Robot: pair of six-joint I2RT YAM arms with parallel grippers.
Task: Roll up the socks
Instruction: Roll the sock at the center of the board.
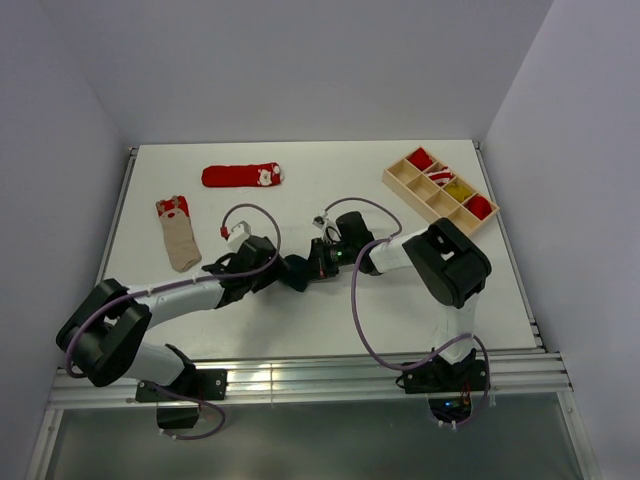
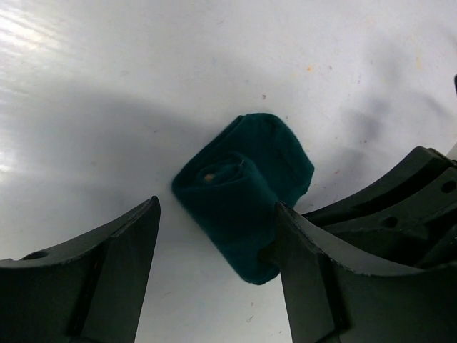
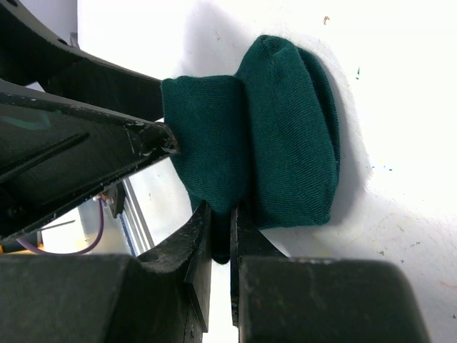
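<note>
1. The job is late in rolling one sock. The green sock (image 3: 285, 136) lies on the table as a thick roll with a wider fold behind it, well to the near-left of the wooden tray (image 1: 404, 178).
2. The right gripper (image 3: 220, 214) is clenched on a fold at the sock's edge, with cloth filling the narrow slit between its fingers. The left gripper (image 2: 218, 214) is released. Its fingers stand spread on either side of the roll, one resting against the roll's side and the other apart from it.
3. Next, I judge the left gripper should close across the roll so that it cannot unwind. The right one can then tuck in the loose fold.
4. The top view shows the green sock between the two grippers. It alone shows the red sock (image 1: 243, 176) and the beige sock (image 1: 180, 240) lying flat, far left of the tray. Only the left wrist view shows the roll's coiled end, and only the right wrist view shows the pinch.
</note>
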